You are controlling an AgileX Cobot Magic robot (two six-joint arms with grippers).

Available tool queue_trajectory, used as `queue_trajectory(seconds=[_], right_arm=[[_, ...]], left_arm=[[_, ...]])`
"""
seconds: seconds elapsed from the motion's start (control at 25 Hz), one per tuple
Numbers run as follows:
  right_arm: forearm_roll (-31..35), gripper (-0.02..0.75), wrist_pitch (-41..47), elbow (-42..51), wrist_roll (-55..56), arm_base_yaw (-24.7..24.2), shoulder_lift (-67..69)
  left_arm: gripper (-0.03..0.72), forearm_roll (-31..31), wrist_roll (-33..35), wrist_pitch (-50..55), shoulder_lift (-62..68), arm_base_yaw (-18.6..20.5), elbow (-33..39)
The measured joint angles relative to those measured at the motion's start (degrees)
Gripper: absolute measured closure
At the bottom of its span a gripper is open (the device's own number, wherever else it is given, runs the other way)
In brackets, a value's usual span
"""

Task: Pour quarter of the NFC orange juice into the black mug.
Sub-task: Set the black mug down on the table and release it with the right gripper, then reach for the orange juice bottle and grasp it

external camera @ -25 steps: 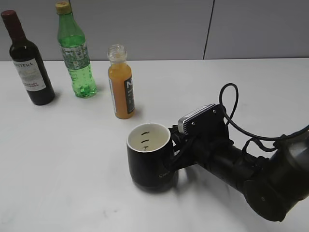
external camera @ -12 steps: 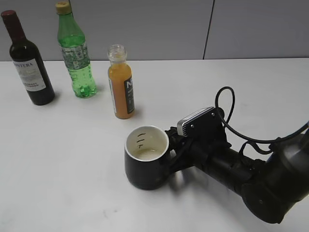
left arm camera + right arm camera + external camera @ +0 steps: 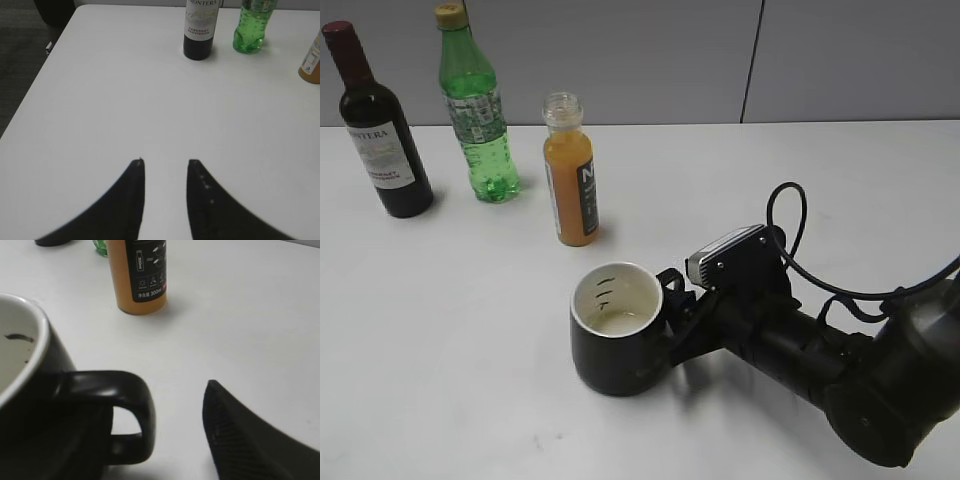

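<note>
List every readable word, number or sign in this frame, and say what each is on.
"FRONTERA", partly cut off: wine bottle label; "CABERNET SAUVIGNON" below it, small and uncertain.
"300ml": NFC orange juice label; the characters and icons around it are too small to read.
"N": orange juice label, exterior view.
Green bottle label: unreadable.
Black mug: no readable lettering.

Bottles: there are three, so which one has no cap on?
The orange juice bottle, the shortest one, standing nearest the black mug. Its clear neck is open, while the green bottle has a yellow cap and the wine bottle a dark red top.
</note>
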Motion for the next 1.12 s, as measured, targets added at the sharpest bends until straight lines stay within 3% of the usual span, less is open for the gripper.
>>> queue_trajectory(seconds=[0.16,0.28,1.12], right_arm=[[0.0,0.198,0.0,0.0,0.06,0.0,0.0],[0.0,0.16,0.0,0.0,0.06,0.0,0.0],[0.41,0.15,-0.46,11.87,-3.26,0.0,-10.72]], left_arm=[[0.456,0.0,0.0,0.0,0.0,0.0,0.0],[0.456,0.0,0.0,0.0,0.0,0.0,0.0],[0.456,0.0,0.0,0.0,0.0,0.0,0.0]])
